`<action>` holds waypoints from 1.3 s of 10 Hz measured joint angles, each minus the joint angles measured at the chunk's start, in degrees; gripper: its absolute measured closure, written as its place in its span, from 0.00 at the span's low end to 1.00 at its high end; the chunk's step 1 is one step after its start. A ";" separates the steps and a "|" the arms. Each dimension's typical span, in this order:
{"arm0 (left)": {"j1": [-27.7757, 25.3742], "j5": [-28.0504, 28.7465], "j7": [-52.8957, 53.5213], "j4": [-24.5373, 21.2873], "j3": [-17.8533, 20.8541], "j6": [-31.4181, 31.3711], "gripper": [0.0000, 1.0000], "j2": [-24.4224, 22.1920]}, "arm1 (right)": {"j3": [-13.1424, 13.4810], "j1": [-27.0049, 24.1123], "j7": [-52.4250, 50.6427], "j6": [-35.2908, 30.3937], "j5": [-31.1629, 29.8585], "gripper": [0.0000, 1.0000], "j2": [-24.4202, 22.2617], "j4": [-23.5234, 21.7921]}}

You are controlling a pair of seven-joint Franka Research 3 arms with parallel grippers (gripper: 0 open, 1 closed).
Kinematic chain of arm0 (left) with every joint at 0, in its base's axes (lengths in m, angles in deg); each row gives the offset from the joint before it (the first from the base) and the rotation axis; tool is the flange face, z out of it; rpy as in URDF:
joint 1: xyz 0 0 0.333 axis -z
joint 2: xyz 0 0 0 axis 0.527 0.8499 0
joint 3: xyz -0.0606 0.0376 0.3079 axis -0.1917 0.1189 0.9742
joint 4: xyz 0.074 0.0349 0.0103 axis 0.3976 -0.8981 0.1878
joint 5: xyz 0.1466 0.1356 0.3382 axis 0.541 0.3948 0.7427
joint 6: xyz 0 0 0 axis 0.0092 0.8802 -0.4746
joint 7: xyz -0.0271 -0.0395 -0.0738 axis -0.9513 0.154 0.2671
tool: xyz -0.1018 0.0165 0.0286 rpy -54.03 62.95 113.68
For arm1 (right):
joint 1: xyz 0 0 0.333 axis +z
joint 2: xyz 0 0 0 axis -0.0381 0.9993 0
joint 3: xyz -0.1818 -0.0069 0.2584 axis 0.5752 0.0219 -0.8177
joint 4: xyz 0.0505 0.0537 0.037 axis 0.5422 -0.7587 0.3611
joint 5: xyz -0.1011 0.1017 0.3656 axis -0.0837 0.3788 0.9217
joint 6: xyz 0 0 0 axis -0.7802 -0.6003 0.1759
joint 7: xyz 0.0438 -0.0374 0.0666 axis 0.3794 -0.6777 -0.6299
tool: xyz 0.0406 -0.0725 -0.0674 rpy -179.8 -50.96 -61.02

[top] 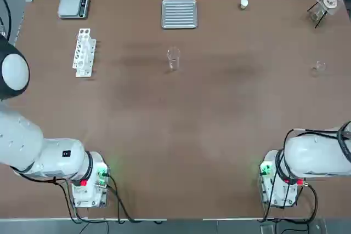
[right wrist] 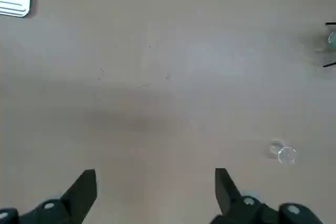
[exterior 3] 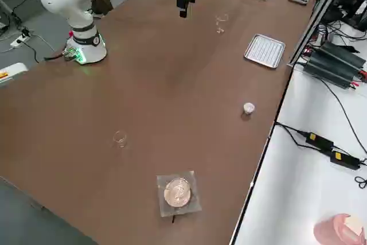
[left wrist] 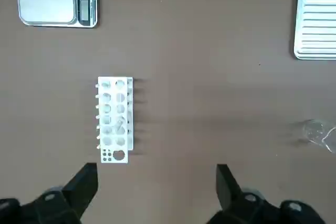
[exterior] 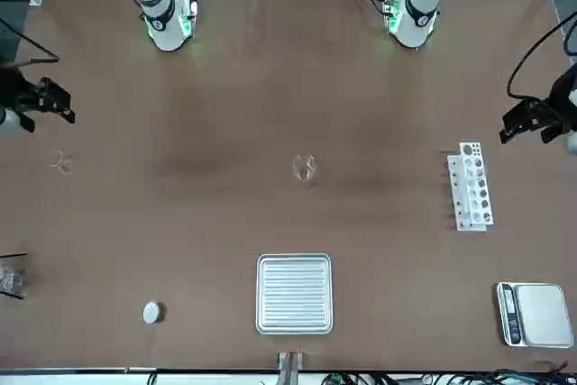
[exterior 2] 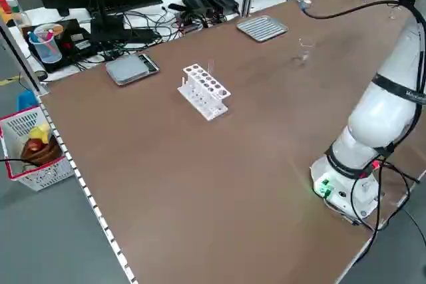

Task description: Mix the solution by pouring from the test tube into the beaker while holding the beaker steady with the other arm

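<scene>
Beaker [top: 173, 58] stands upright mid-table, clear glass, seemingly empty, just short of the ribbed metal tray [top: 179, 13]. White test tube rack [left wrist: 115, 119] sits to the robot's left w/ a tube or so in it, hard to count; digital scale [top: 73, 6] beyond. Left gripper [left wrist: 156, 190] and right gripper [right wrist: 155, 192] hover above the table, jaws spread wide, holding nothing. Tiny glass piece [right wrist: 282, 152] lies at far right

beaker [top: 173, 58] mid-table | rack [top: 84, 52] to its left (tray [top: 179, 13] behind)
</scene>
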 joint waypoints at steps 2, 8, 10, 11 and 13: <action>0.07 0.00 0.00 0.22 -0.06 0.00 0.01 -0.01 | -0.04 0.24 0.00 0.00 0.00 0.00 -0.10 -0.01; -7.55 -0.08 18.47 1.78 0.28 0.02 0.01 0.57 | 0.12 0.24 0.00 0.21 0.00 0.00 -0.09 -0.08; -10.45 -0.33 25.34 1.79 0.36 -0.88 0.00 1.64 | 0.03 0.36 0.00 0.56 0.00 0.00 -0.09 -0.09; -12.08 -4.21 26.47 1.82 0.40 -1.40 0.00 1.96 | 0.00 0.41 0.00 0.64 0.02 0.00 -0.09 -0.13; -17.03 -12.91 35.98 1.90 0.45 -1.63 0.00 2.11 | -0.06 0.92 -0.70 1.69 1.42 0.00 0.03 -0.36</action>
